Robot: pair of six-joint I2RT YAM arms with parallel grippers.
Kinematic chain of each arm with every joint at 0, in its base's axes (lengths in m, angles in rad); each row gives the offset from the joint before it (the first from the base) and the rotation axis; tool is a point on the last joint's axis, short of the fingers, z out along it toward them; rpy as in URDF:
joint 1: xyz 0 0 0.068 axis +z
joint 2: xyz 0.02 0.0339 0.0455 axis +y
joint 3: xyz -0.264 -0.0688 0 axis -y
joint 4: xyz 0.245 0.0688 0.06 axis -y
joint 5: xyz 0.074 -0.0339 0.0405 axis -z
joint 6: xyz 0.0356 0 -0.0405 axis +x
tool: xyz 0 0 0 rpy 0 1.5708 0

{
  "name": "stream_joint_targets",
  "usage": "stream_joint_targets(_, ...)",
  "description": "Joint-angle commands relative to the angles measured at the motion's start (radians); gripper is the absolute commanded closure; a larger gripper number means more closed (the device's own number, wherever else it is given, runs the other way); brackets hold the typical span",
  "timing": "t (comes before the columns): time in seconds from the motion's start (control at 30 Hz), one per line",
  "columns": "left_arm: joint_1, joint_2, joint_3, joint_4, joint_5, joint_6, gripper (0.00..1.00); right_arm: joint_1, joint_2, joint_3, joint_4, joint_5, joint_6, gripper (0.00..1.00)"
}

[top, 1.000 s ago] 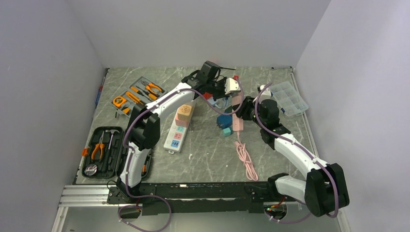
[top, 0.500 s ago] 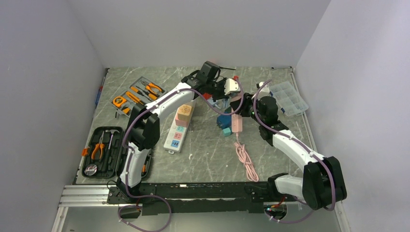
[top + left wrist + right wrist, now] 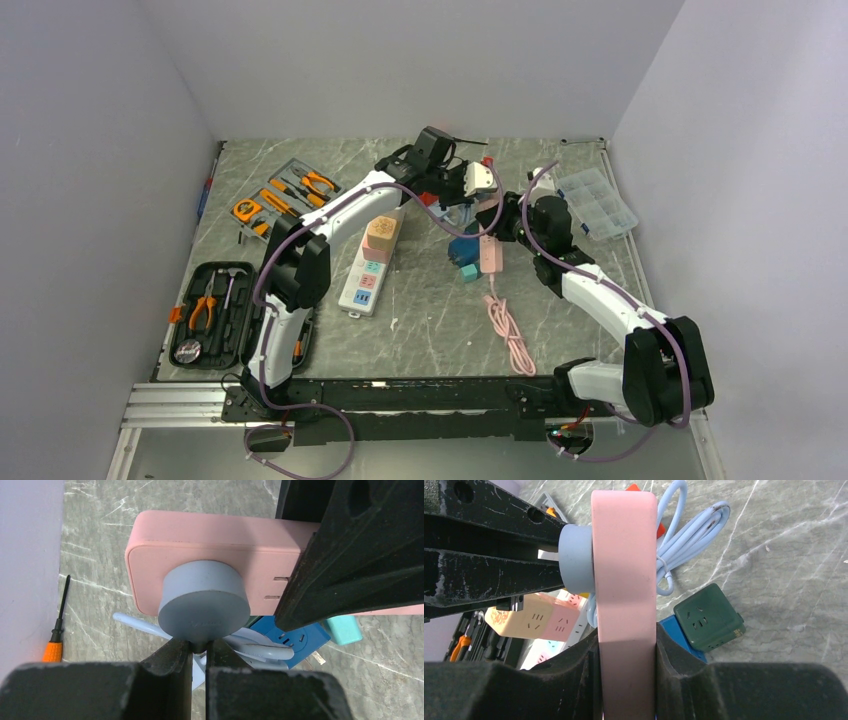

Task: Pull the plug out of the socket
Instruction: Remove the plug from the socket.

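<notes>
**A:** Where is the plug?

**B:** The round grey-blue plastic plug (image 3: 204,600) sits flat against a broad face of the long pink plastic socket strip (image 3: 200,535), with no gap showing between them. It lies right at the tips of the left gripper (image 3: 198,652), just ahead of them.

**A:** And those jaws?

**B:** They are pressed almost together, pinching the narrow neck at the plug's back. The disc is wider than the gap between the jaws and sits beyond the fingertips.

**A:** Who has the strip?

**B:** The right gripper (image 3: 626,642) has it. Its jaws clamp the strip's two broad faces, with a pad touching each side, and the strip's long axis runs straight out ahead of them. From those jaws the plug sticks out sideways, further along the strip, on the face the left fingers reach in to.

**A:** So which way does it come out?

**B:** My reading is square to that face, which means back along the left fingers' own line, while the right arm braces the strip. With only the neck held, I'd worry about slipping.

**A:** Anything nearby?

**B:** A pale blue coiled cable (image 3: 684,530) lies on the grey marbled tabletop (image 3: 784,555), on the far side of the strip from the left jaws.
</notes>
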Motion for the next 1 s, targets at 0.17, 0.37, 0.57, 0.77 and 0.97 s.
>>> stream_joint_targets(0.17,0.034,-0.126,0.065,-0.027,0.143,-0.026,1.00,-0.078,0.011,-0.027,-0.036,0.189,-0.002,1.00)
stream_joint_targets(0.37,0.060,-0.144,0.069,-0.057,0.192,-0.024,1.00,-0.121,0.028,-0.022,-0.076,0.250,0.005,1.00)
stream_joint_targets(0.57,0.082,-0.164,0.052,-0.083,0.228,-0.013,1.00,-0.157,0.047,-0.014,-0.090,0.246,0.006,1.00)
stream_joint_targets(0.77,0.104,-0.170,0.049,-0.093,0.246,-0.007,1.00,-0.175,0.071,-0.023,-0.101,0.262,0.006,1.00)
stream_joint_targets(0.97,0.116,-0.174,0.043,-0.097,0.252,-0.005,1.00,-0.188,0.100,0.002,-0.163,0.317,0.018,1.00)
